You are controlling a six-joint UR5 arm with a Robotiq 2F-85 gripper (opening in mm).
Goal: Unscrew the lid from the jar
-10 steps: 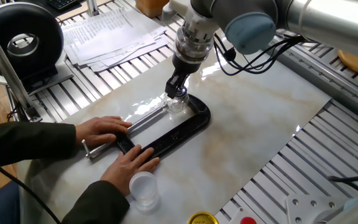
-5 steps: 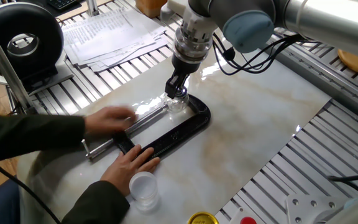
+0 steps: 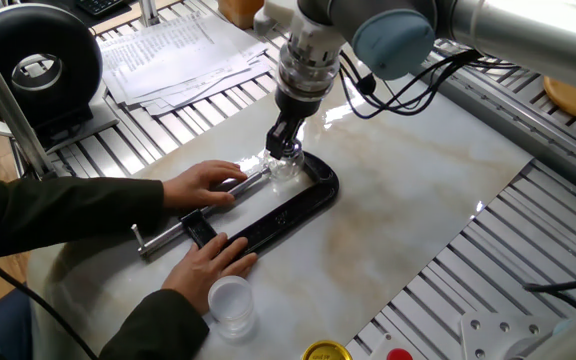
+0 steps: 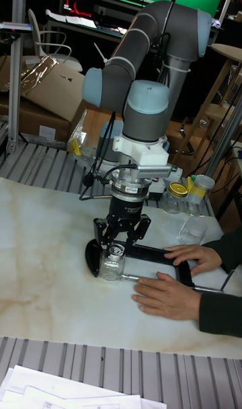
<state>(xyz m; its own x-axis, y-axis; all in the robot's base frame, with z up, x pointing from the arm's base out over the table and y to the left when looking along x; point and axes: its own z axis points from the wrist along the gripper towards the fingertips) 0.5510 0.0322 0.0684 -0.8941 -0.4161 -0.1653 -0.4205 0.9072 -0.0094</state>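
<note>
The robot's black two-finger pincer (image 4: 118, 247) stands vertical over the small clear round jar (image 4: 111, 266), its fingers spread to lid width and seemingly closed on the small shiny silvery-clear screw lid (image 4: 116, 249); firm contact cannot be confirmed. The jar sits directly beneath the pincer on the marble bench (image 4: 47, 274), held in the black C-clamp (image 3: 293, 210). A person's hands (image 3: 204, 185) steady the clamp beside it. Recommended: grip squarely, rotate about the jar's axis, lift only once threads release.
</note>
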